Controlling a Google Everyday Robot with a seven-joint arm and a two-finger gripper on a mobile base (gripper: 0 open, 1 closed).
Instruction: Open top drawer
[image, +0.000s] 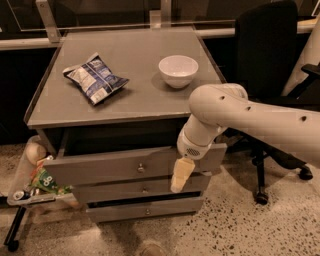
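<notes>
A: Starting at the left: some clutter (40, 182) sits low, well left of the knob (141, 167), clear of the action. Where's the target?

B: The top drawer (95, 173) carries that knob mid-front, just under the desk (145, 102). Its long axis runs left to right with the knob at the centre, and there's a dark gap above the knob. I judge it's out a little at most.

A: Up and left of the knob a crisp bag (95, 78) lies on the desk. Up and right of the knob there's a white bowl (178, 70). Neither matters for the pull.

B: Now the key relation. The gripper (181, 176) hangs near the knob, to its right and a touch lower. It points down in front of the drawer's right half, and it's not on the knob.

A: Jaws wide or narrow?

B: Cannot tell, they read as one pale shape. I can't tell whether it touches the drawer front either.

A: So what's the move?

B: As I read it, the gripper needs to go left along the front and up a shade to meet the knob. Then it pulls straight out, across the long axis.

A: And further right of the knob?

B: The pale arm (250, 120) comes in from that side. A black office chair (264, 55) stands well right of the knob, behind the arm. There's only one arm, so no choosing.
</notes>
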